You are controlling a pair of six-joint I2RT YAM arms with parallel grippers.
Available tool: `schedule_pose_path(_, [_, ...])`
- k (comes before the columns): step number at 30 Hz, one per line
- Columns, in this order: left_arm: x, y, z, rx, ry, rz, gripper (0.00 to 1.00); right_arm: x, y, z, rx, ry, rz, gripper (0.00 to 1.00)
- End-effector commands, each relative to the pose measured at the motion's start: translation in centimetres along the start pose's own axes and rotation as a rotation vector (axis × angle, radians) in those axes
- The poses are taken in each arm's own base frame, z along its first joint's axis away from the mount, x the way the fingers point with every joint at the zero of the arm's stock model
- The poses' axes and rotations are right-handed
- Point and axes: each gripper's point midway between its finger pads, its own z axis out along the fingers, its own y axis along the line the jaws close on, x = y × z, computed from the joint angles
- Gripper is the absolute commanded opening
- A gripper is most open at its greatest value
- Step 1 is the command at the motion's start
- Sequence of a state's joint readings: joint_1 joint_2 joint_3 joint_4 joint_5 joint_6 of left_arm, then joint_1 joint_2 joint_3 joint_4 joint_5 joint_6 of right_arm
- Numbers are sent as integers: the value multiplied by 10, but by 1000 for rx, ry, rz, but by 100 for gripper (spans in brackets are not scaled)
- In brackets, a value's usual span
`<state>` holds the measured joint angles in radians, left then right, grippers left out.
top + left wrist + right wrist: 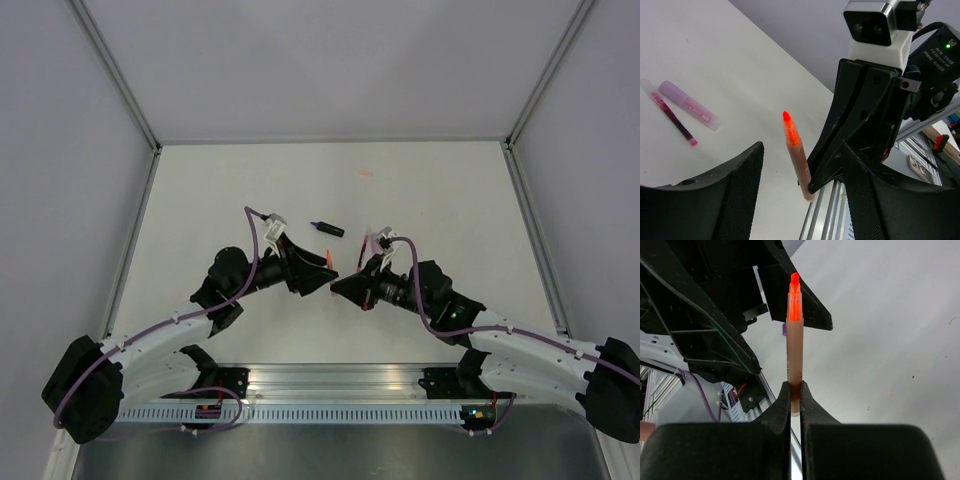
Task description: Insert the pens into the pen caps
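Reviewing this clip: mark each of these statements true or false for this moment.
1. The right end effector is shut on the orange-tipped pen. True.
2. That pen has a cap on. False: its orange tip is bare.
3. The left end effector grips the same pen. False: its jaws stand open, clear of the pen.
4. A dark pen lies on the table. True.

worktop (420,180): matt white, smooth
pen (795,350): smooth plastic, slight sheen
fingers (740,190): matt black plastic, finely textured inside
rail (340,385): ribbed metal
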<state>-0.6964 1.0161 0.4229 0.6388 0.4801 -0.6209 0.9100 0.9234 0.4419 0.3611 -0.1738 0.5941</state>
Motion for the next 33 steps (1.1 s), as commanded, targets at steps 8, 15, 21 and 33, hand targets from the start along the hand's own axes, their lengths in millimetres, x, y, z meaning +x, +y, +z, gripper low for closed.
schedule_pose_path(8, [-9, -28, -1, 143, -29, 17, 19, -38, 25, 11, -26, -122, -26, 0])
schedule_pose_path(15, [-9, -40, -3, 205, -13, 21, 2, -44, 30, 8, -13, -97, -66, 43])
schedule_pose_path(21, [-9, -47, -2, 237, 18, 36, 2, -62, 34, -20, -2, -176, -115, 57])
schedule_pose_path(33, [-3, -57, -3, 312, 52, 41, 2, -83, 40, -14, 9, -221, -105, 43])
